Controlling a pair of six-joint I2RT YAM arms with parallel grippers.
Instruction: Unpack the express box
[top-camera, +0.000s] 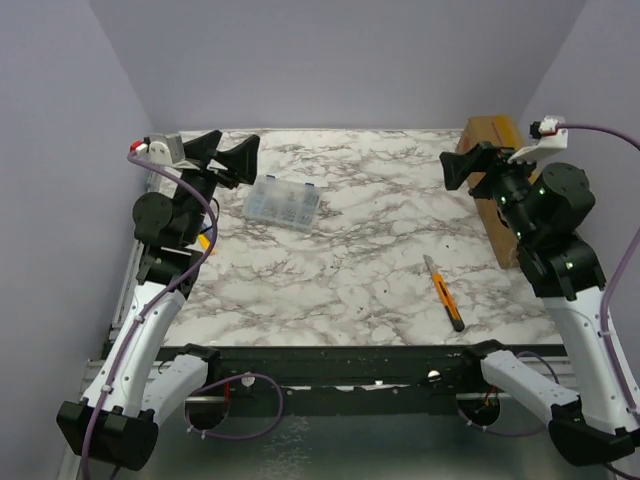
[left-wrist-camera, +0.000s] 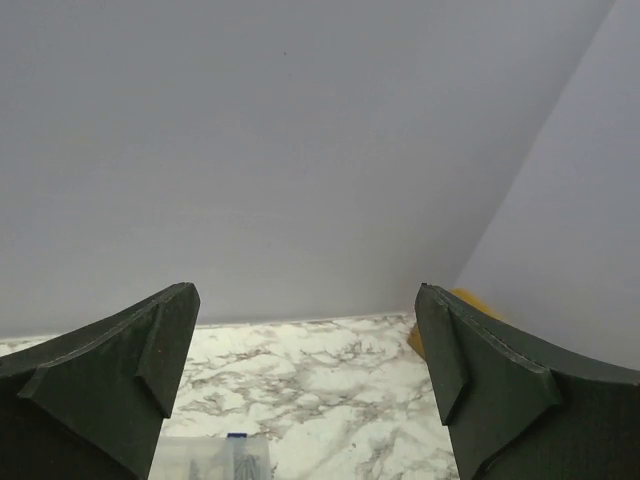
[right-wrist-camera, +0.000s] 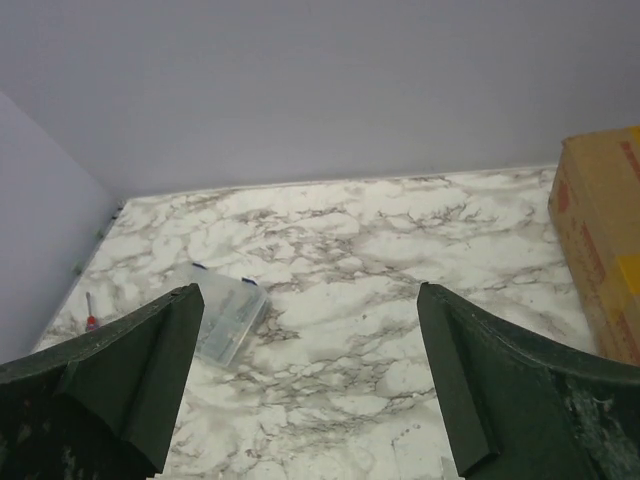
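Observation:
The express box is a long brown carton lying along the table's right edge, partly hidden behind my right arm. Its end with red print shows at the right of the right wrist view, and a blurred corner shows in the left wrist view. My left gripper is open and empty, raised over the back left of the table. My right gripper is open and empty, raised beside the box's far end and pointing toward the back wall.
A clear plastic compartment case lies at the back left and shows in both wrist views. An orange utility knife lies front right on the marble table. A small red-handled tool lies by the left wall. Walls close in three sides.

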